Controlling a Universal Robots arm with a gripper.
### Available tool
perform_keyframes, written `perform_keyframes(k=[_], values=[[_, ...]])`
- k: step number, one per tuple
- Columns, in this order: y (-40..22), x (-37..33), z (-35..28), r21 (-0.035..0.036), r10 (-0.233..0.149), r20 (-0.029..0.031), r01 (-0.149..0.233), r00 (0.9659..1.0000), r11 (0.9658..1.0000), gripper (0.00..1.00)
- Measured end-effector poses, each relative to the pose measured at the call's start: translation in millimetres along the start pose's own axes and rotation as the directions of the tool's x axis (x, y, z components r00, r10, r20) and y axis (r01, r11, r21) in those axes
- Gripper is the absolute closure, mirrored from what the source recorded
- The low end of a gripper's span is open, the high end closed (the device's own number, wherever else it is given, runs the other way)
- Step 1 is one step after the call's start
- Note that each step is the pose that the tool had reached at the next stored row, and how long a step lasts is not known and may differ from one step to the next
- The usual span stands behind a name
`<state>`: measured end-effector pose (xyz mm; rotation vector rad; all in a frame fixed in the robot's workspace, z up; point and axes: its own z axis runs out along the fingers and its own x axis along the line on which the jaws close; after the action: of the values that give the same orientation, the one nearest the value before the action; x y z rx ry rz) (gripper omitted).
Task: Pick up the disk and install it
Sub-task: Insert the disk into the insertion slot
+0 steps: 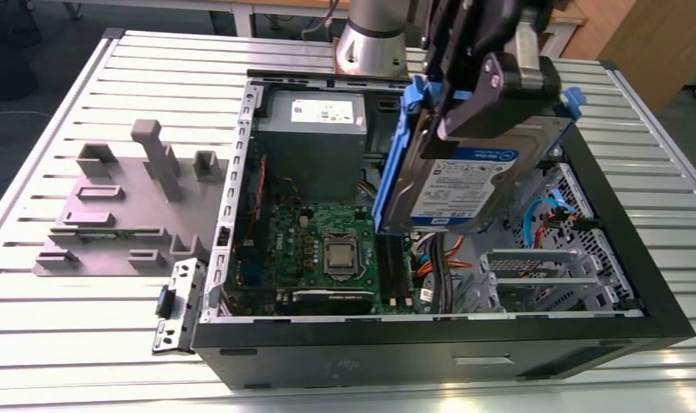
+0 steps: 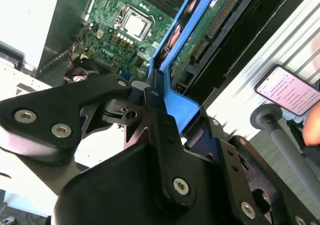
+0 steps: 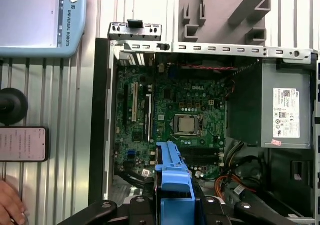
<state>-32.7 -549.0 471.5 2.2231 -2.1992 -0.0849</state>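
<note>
Your gripper (image 1: 482, 82) is clamped on the handle end of the blue carrier (image 2: 172, 100). Its black fingers (image 2: 150, 102) pinch the plastic from both sides, so the disk (image 1: 463, 185) is carried, not resting.

The drive hangs on edge and tilted over the open computer case (image 1: 440, 348), above the motherboard (image 1: 324, 241) toward the exterior view's right and near the perforated drive bay (image 1: 554, 258). Whether its lower edge touches anything inside, I can't tell.

The connector end (image 2: 215, 20) points away from the gripper and down into the case. That is likely why you hold it by the handle: the connector end can go in first.

A blue-and-white label (image 1: 485, 163) covers the drive's face, and a white sticker (image 3: 286, 112) sits on the power supply (image 1: 313, 120). I won't quote the print on either.

The grey slotted holder (image 1: 124, 206) stands on the slatted table (image 1: 95, 344) at the exterior view's left, well apart from the disk.

In the first wrist view, a hand (image 3: 10, 207) rests just beside a lit phone (image 3: 22, 144), with a teach pendant (image 3: 35, 20) lying nearby.
</note>
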Motion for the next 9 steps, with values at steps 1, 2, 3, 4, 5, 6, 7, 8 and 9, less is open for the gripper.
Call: perform_keyframes(k=[1,2,3,4,5,6,7,8,9], values=[[-3.4,0.6,0.2,0.0001,0.0,0.0002,0.0,1.0,1.0,0.63],[-7.3,1.0,0.2,0.0001,0.0,0.0002,0.0,1.0,1.0,0.63],[-11.3,1.5,0.3,0.0001,0.0,0.0003,0.0,1.0,1.0,0.63],[-15.4,1.8,0.3,0.0001,0.0,0.0001,0.0,1.0,1.0,0.63],[-19.0,2.2,0.3,0.0,0.0,0.0,0.0,1.0,1.0,0.63],[-22.3,2.6,0.4,0.0,0.0,0.0002,0.0,1.0,1.0,0.63],[-25.1,2.9,0.5,0.0001,0.0,0.0001,0.0,1.0,1.0,0.63],[-27.4,3.3,0.7,0.0001,0.0,0.0002,0.0,1.0,1.0,0.63],[-28.9,3.8,0.8,0.0,0.0,-0.0001,0.0,1.0,1.0,0.63]])
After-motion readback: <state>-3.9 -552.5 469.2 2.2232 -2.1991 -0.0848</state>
